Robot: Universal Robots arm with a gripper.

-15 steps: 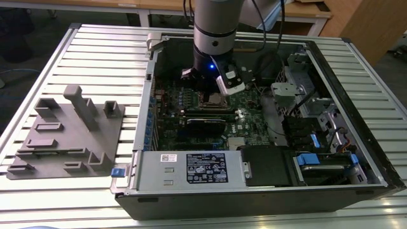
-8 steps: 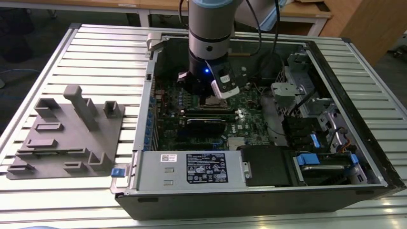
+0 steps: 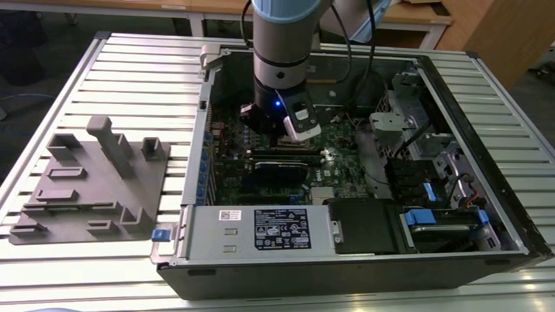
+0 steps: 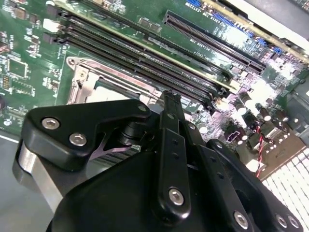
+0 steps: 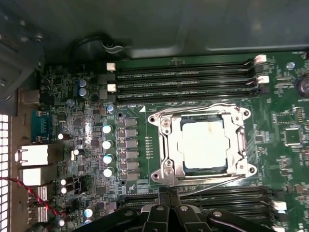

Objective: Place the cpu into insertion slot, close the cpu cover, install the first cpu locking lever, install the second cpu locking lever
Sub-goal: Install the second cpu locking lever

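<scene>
In the first wrist view the cpu lies flat in the insertion slot, its dull silver top showing through the window of the cpu cover. The cover is folded down over it. Thin wire levers run along two sides of the cover, one of them nearest my gripper. The fingertips stand together, shut on nothing, just off that edge of the socket. In the second wrist view the black fingers block part of the cover. The exterior view has my gripper low inside the computer case.
Long black memory slots flank the socket on both sides. Capacitors and rear ports stand nearby. The open case lies on a slatted table, with a grey fixture block at the exterior view's left and a drive cage at its right.
</scene>
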